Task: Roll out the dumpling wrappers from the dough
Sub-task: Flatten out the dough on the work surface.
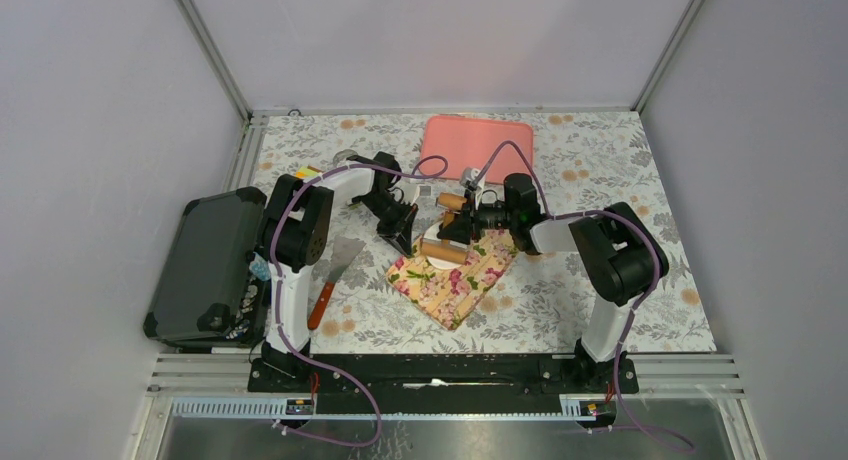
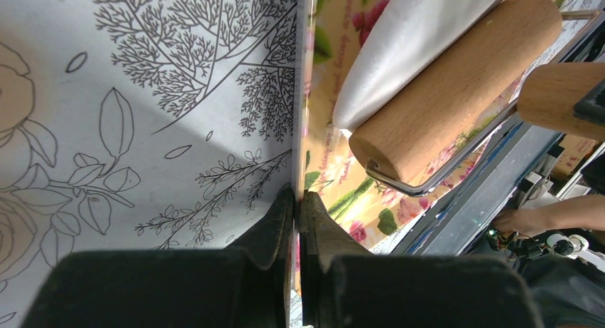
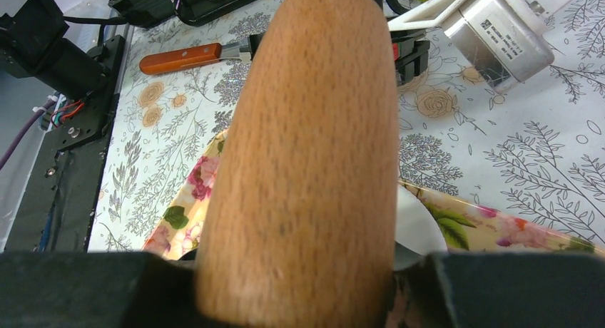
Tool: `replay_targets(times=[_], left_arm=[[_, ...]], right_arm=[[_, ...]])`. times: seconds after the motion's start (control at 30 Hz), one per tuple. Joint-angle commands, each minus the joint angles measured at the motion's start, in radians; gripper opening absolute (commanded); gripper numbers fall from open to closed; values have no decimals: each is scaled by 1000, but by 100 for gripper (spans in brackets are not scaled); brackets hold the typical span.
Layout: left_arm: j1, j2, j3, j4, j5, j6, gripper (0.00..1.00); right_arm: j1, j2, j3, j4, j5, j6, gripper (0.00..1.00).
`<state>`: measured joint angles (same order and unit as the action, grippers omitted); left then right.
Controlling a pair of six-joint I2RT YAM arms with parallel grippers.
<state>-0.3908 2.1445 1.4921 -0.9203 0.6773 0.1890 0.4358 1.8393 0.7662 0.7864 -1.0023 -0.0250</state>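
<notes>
- right pincer (image 3: 307, 285) grips the brown wooden roller (image 3: 307, 142) by its handle.
- left pincer (image 2: 297, 207) pinches the yellow floral mat (image 2: 321, 164).
- roller sits on flat white dough (image 2: 399, 50).

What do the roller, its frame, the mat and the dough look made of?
Roller: bare wood, matte, with visible grain.
Frame: thin metal rod, shiny grey with bright glints.
Mat: thin sheet with a glossy floral print, perhaps coated cloth or plastic; the look leaves it open.
Dough: smooth white soft sheet with a faint sheen.
</notes>
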Motion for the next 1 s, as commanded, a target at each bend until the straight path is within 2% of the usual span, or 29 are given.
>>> replay_targets(times=[0.0,0.97], left_arm=[[9,62,-11,10,-98,13,0],[10,65,-8,9,-103,5,0]], right_arm=[[50,86,-87,-305,42,-45,0],[74,101,-65,-382,-30,-92,0]])
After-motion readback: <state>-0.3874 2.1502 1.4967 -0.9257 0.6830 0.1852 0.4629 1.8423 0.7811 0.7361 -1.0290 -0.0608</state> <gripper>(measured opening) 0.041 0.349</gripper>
